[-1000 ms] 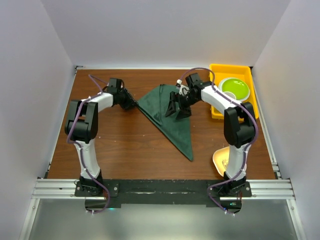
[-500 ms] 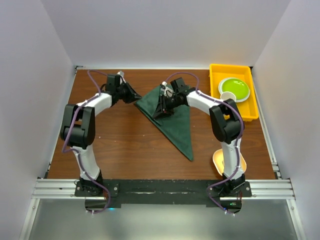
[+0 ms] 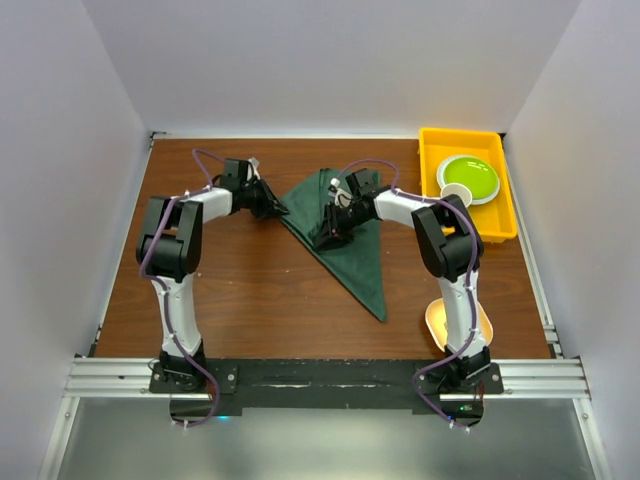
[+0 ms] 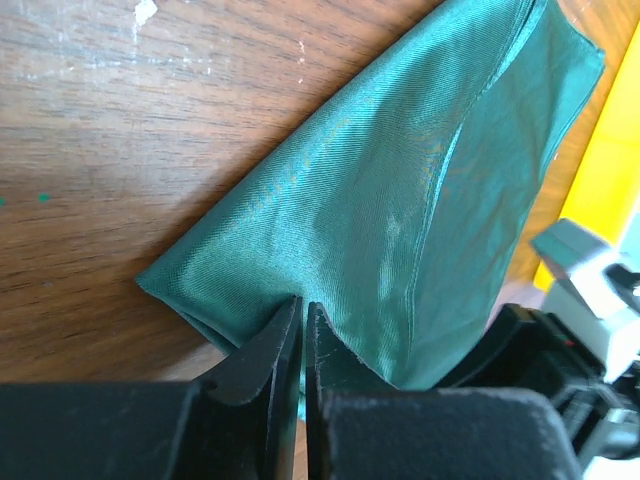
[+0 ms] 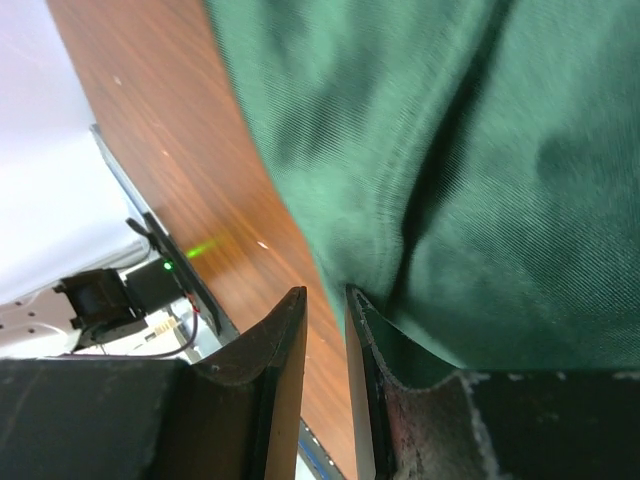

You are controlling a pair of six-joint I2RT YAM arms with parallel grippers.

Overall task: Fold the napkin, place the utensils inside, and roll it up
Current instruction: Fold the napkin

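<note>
Both at the napkin near the table's far edge: left gripper pinches its corner; right gripper's grip cannot be told.

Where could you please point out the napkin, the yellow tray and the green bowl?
napkin [image 3: 358, 262]: top view, on the middle of the folded cloth.
yellow tray [image 3: 460, 134]: top view, on its far rim.
green bowl [image 3: 470, 176]: top view, on the centre of its green inside.
</note>
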